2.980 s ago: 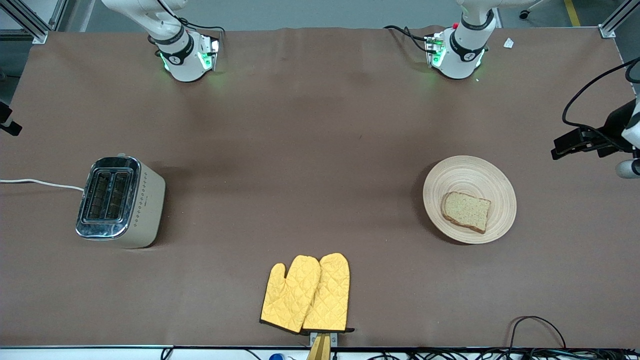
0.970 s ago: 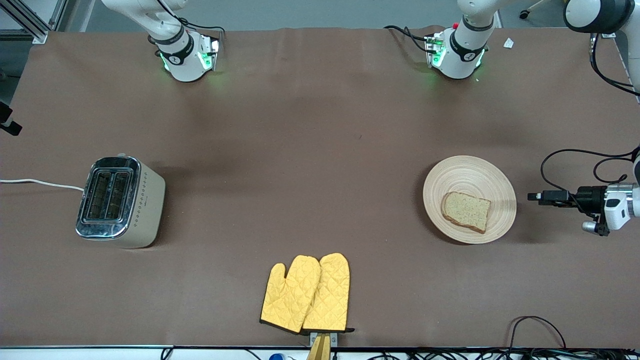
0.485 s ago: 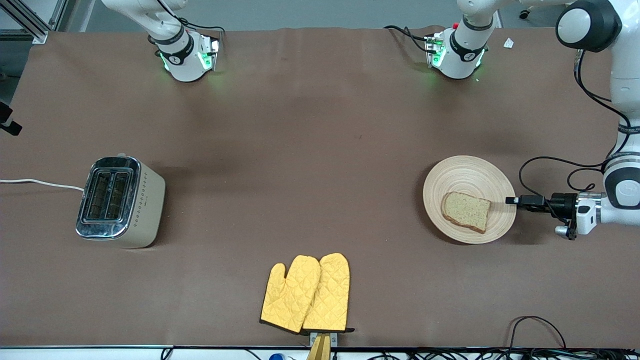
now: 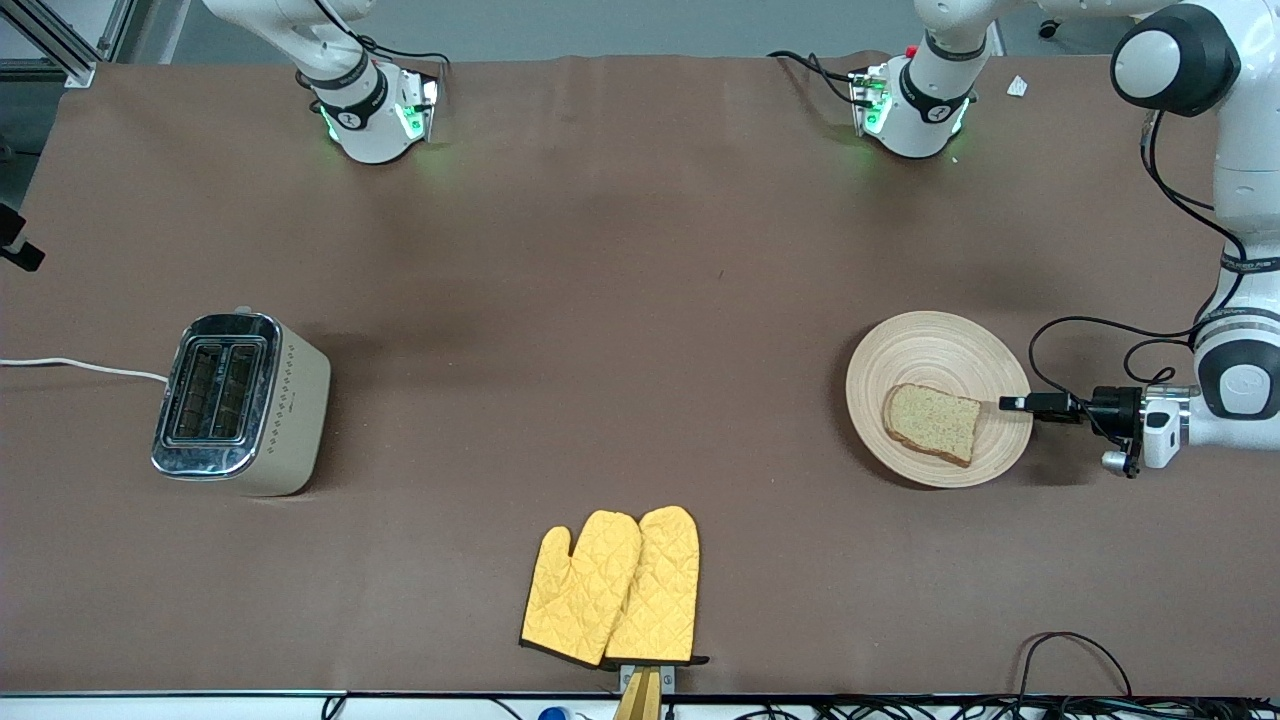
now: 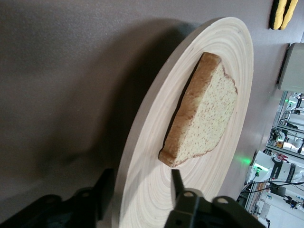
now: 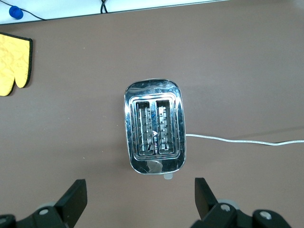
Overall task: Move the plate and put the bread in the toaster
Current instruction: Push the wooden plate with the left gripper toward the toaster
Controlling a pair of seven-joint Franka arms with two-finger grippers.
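Left gripper (image 4: 1008, 403) straddles the bamboo plate (image 4: 930, 345) rim, fingers part-closed — bread (image 4: 932, 423) just inboard, so plate moves loaded; right gripper (image 6: 137, 202) waits wide open, empty, above toaster (image 6: 155, 127)

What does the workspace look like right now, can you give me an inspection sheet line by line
Surface: brown table cover, flat.
Job's things: bread lies on plate toward the left arm's end; toaster toward the right arm's end, slots empty.
Clutter: yellow oven mitts nearest the front camera.
Grippers: left gripper straddles the plate's rim, one finger above, one below; right gripper open, over the toaster.
Cables: white cord from the toaster; black cables at the table edge.
Surroundings: floor, metal frames and lab equipment beyond the table.
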